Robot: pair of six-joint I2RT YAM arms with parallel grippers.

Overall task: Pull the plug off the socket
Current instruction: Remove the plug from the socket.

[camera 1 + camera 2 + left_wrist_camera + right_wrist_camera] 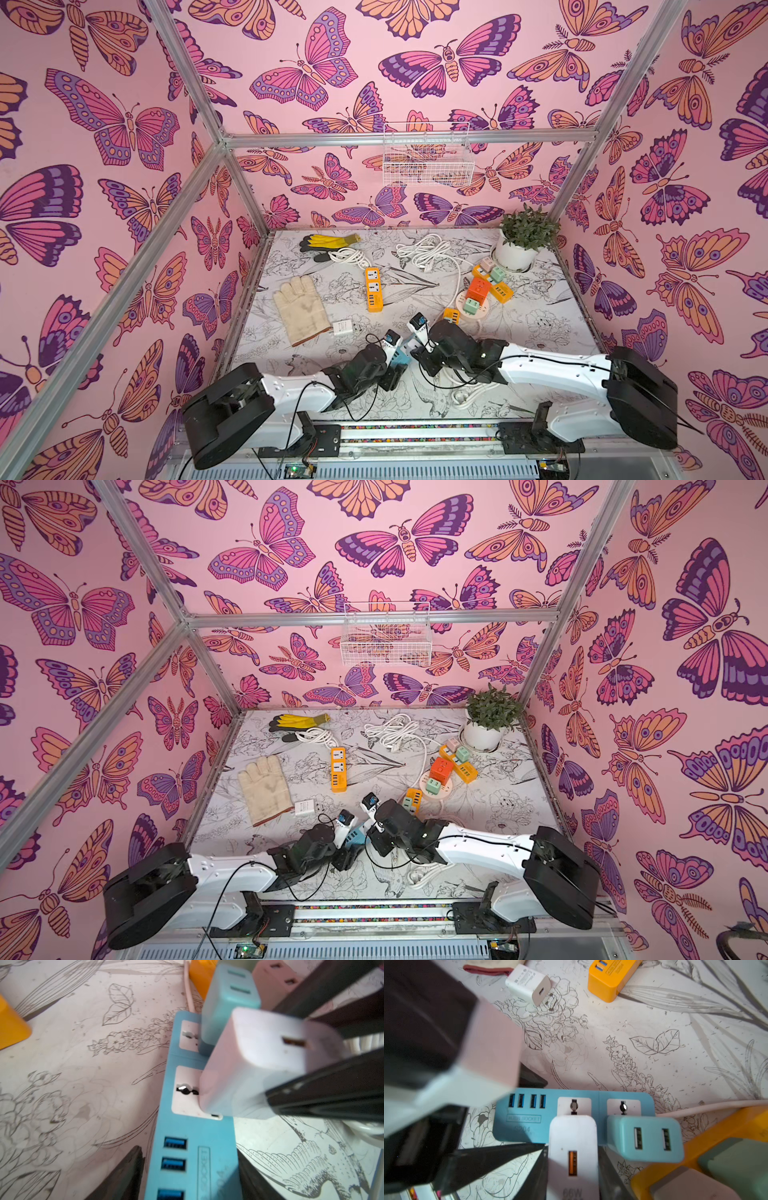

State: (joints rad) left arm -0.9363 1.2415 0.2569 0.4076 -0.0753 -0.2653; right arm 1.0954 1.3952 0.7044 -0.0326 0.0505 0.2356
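Note:
A blue socket strip lies at the front middle of the table, seen in both top views between the two wrists. A white plug with an orange port stands on one outlet. My right gripper is shut on it, its fingers flat on two opposite sides. The prongs are hidden, so I cannot tell how deep the plug sits. My left gripper straddles the strip's USB end, open, with a sliver of table between one finger and the strip. A light-blue charger fills the other outlet.
An orange strip lies close beside the blue one. A loose white charger, a beige glove and another orange strip lie further back. At the rear are cables, orange sockets with adapters and a potted plant.

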